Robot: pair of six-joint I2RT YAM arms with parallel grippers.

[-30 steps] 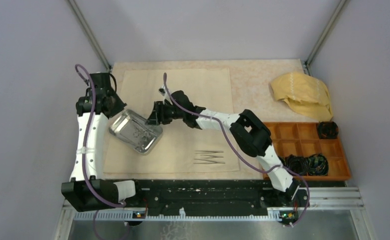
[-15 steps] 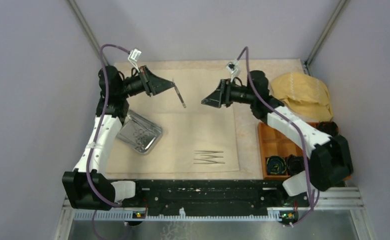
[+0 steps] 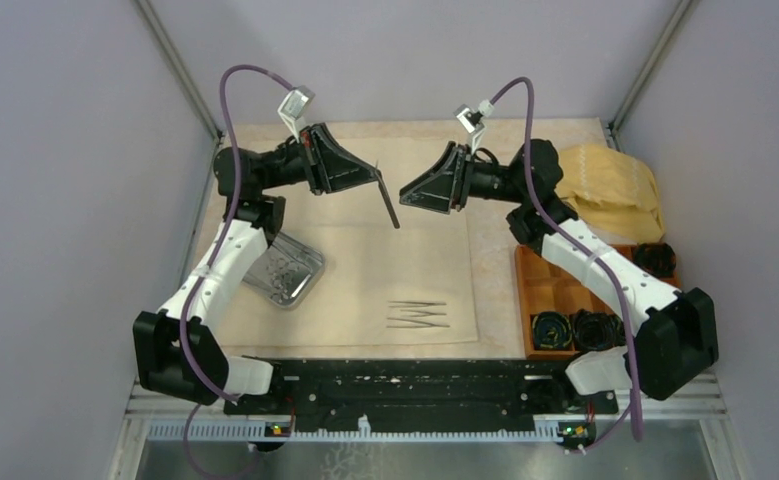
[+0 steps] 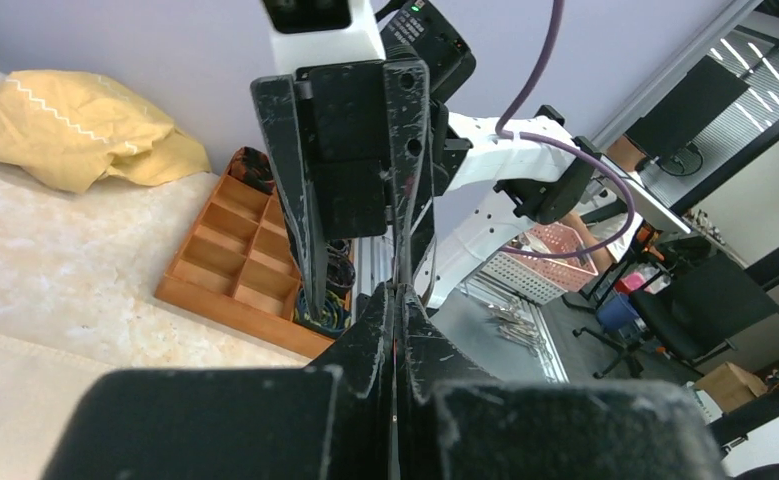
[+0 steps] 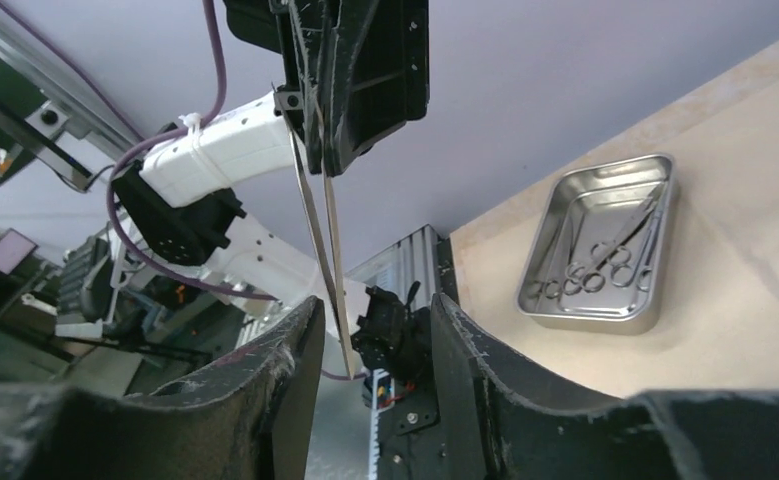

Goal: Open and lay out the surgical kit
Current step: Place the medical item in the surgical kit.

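Observation:
The pale cream cloth sheet (image 3: 365,270) lies spread flat on the table. The steel tray (image 3: 283,272) sits on its left part, with scissors (image 5: 595,270) inside it in the right wrist view, where the tray (image 5: 655,215) shows at right. Two or three tweezers (image 3: 417,315) lie on the sheet near the front. My left gripper (image 3: 375,178) is raised above the sheet and shut on one more pair of tweezers (image 3: 389,202), which hangs down. My right gripper (image 3: 407,198) is open and faces it, tips just right of the hanging tweezers (image 5: 320,230).
A mustard-yellow cloth (image 3: 605,190) lies bunched at the back right. An orange compartment box (image 3: 605,300) with black coils stands at the right, under the right arm. Grey walls close in the left, right and back sides.
Both arms have left the tray. The left gripper has lifted tweezers and carried them up and right; the right gripper has swung back, turned to face it, and the two have closed in.

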